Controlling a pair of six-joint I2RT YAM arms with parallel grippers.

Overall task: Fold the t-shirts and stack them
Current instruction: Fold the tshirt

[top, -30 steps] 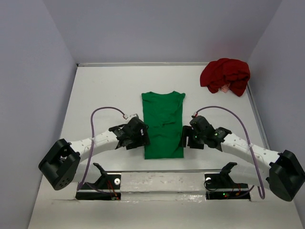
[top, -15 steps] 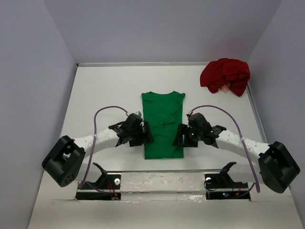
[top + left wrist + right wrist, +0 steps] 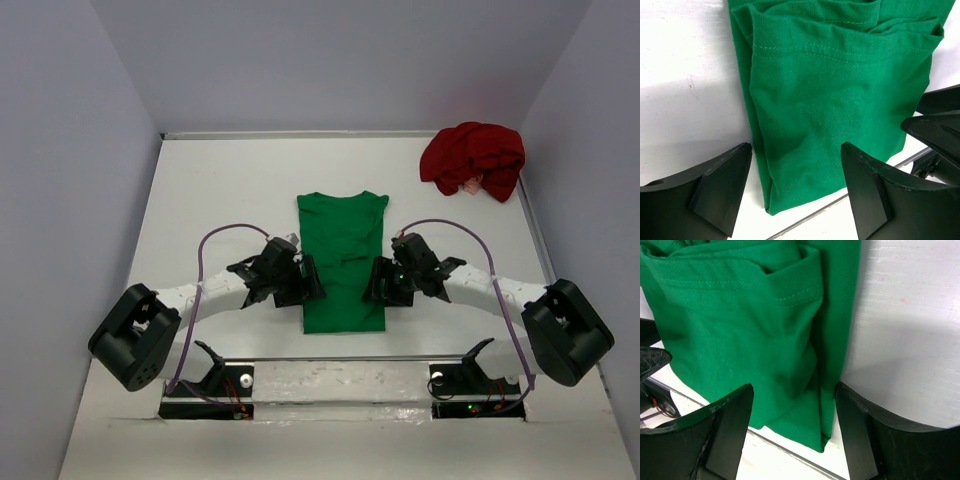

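Note:
The green t-shirt (image 3: 342,260) lies flat in the middle of the table, folded lengthwise into a narrow strip with its collar at the far end. The dark red t-shirt (image 3: 472,159) sits crumpled in the far right corner. My left gripper (image 3: 308,281) is open at the strip's near left edge; in the left wrist view its jaws (image 3: 796,172) straddle the green t-shirt (image 3: 840,90) near its bottom corner. My right gripper (image 3: 377,282) is open at the near right edge, straddling the green t-shirt (image 3: 740,325) edge between its fingers (image 3: 794,412).
Grey walls close in the table (image 3: 220,190) on the left, back and right. A seam (image 3: 340,357) runs across the table just below the green shirt's hem, with both arm bases (image 3: 215,385) (image 3: 465,385) in front of it.
Both grippers have moved inward and slightly away from the bases, closing on the green shirt's near left and right edges. Their jaws stay open. Both shirts are unmoved.

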